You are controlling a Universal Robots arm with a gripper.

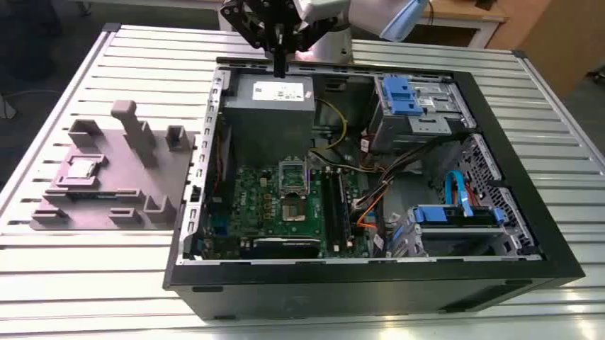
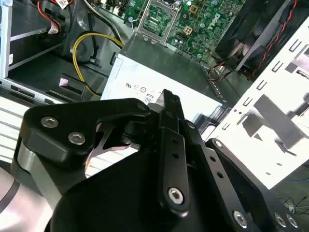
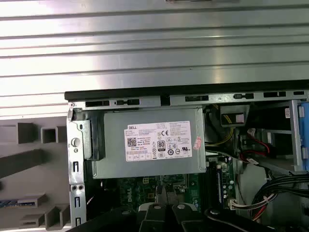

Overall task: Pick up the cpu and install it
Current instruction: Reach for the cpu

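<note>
Above the power supply (image 1: 269, 95) at the far end of an open computer case (image 1: 378, 283), my gripper (image 1: 280, 69) hangs with its fingers pointing straight down, pressed together and carrying nothing. In the first wrist view the fingertips sit over the edge where the power supply's labelled face meets the green motherboard (image 1: 260, 205). The cpu (image 1: 83, 168) lies outside the case, well apart from my gripper and toward the exterior view's left. It rests flat in a shallow seat on a grey fixture (image 1: 123, 191) standing on the slatted tabletop (image 1: 95, 276). Its shiny top faces up, and I judge that the fixture holds it this way so a grasp from above can take it by its edges. The case lies on its side with the panel off, so the motherboard faces upward and is open to reach from overhead. Its dark socket (image 1: 296, 211) sits below and in front of my gripper, between the power supply and the near wall. The metal frame just beside the socket appears swung back, presumably to leave the seat bare for the chip. By my reading, the pick has not yet begun.
</note>
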